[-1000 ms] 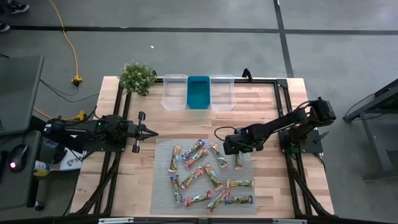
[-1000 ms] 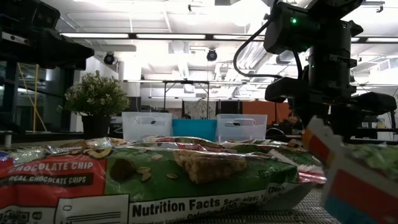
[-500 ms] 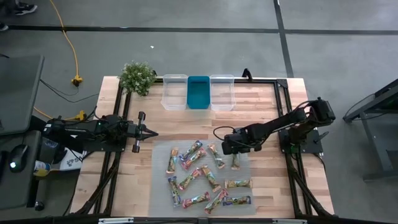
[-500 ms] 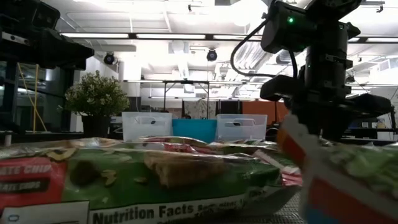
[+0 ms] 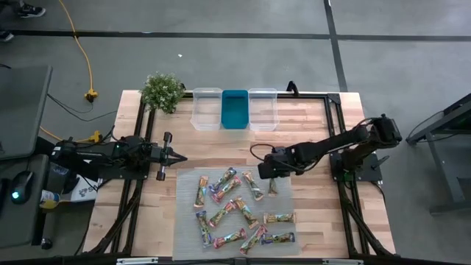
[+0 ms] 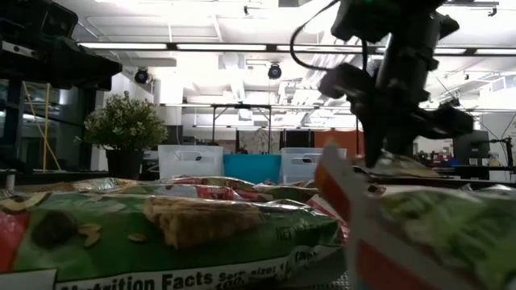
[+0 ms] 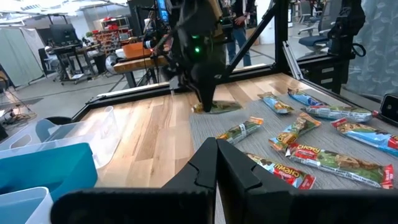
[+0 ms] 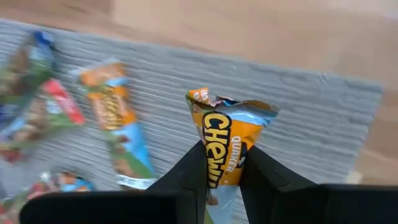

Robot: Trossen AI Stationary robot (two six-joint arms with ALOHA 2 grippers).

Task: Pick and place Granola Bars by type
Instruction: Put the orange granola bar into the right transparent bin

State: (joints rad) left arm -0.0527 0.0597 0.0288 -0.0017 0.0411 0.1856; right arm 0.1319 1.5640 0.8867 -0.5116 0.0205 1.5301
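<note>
Right pincer [image 8: 221, 177] clamped on one orange-and-blue bar [image 8: 227, 146], wrapper end sticking out past the fingertips, long axis running straight out along the fingers. In the high view, that pincer [image 5: 269, 171] out over the far right corner of the grey mat [image 5: 184, 221], bar hanging just beneath it. Looks lifted off the mat, though contact with the weave beneath hard to rule out.

Three bins at the far edge of the worktop [image 5: 316, 125]: clear bin [image 5: 207, 109], teal bin [image 5: 235, 109], second clear bin [image 5: 263, 109]. From the pincer, bins lying farther from the camera side and slightly toward the left arm; nearest one the right-hand clear bin. Judged: a short carry across bare wood, nothing standing in the path.

Rest of the Granola Bars [image 5: 235, 210] scattered flat on the mat at all angles, several touching or overlapping. Right arm clearly nearer to the bins' right end.

Left pincer [image 5: 179, 158] parked by the mat's left edge, fingers pressed together, holding nothing.

Potted plant [image 5: 163, 91] at the far left corner, well away. Beyond the worktop: concrete floor, yellow cable [image 5: 81, 51], other workstations and ceiling lights.
</note>
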